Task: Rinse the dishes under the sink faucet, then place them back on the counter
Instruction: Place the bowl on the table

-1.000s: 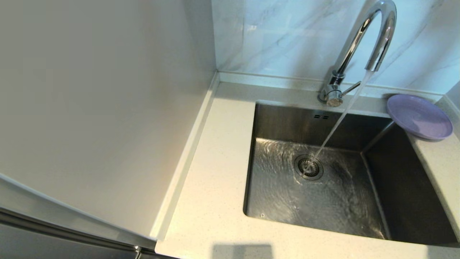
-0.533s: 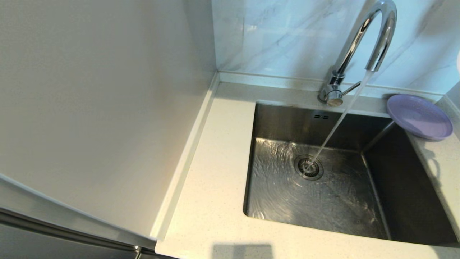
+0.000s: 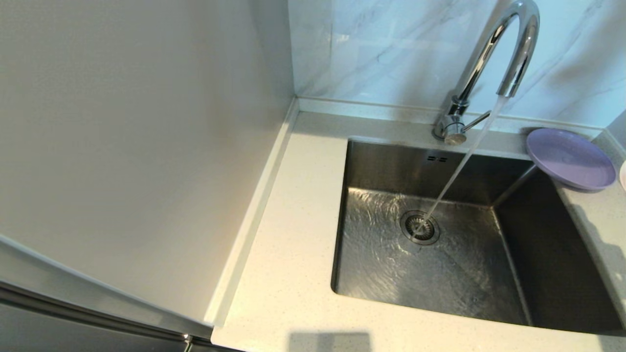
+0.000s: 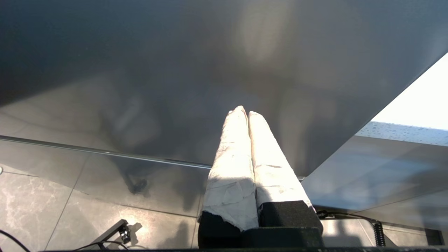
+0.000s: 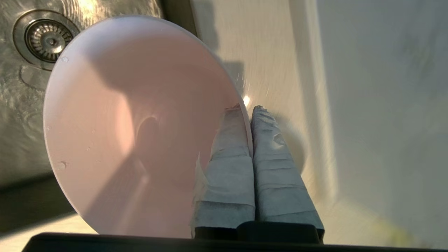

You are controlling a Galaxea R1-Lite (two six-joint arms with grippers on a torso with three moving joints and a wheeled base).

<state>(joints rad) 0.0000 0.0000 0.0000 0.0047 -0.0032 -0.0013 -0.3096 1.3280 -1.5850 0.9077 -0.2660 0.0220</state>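
Water runs from the chrome faucet (image 3: 518, 29) onto the drain strainer (image 3: 419, 227) of the steel sink (image 3: 391, 166). The lilac plate (image 3: 570, 157) lies on the counter (image 3: 293, 234) at the sink's back right corner. In the right wrist view my right gripper (image 5: 246, 106) is shut on the rim of the pale pink bowl (image 5: 122, 122), held tilted on edge over the counter beside the sink. Only a sliver of that bowl (image 3: 623, 174) shows at the head view's right edge. My left gripper (image 4: 245, 110) hangs shut and empty above counter height. The grey-white bowl is out of view.
A plain wall panel (image 3: 122, 146) rises along the counter's left side, and the marble-veined wall (image 3: 381, 49) stands behind the faucet. In the left wrist view there is a dark cabinet front (image 4: 175, 70) and a tiled floor (image 4: 52, 210).
The bowl's pale edge has dropped lower along the head view's right edge, and its shadow has spread over the counter right of the sink. The plate and the left arm have not moved.
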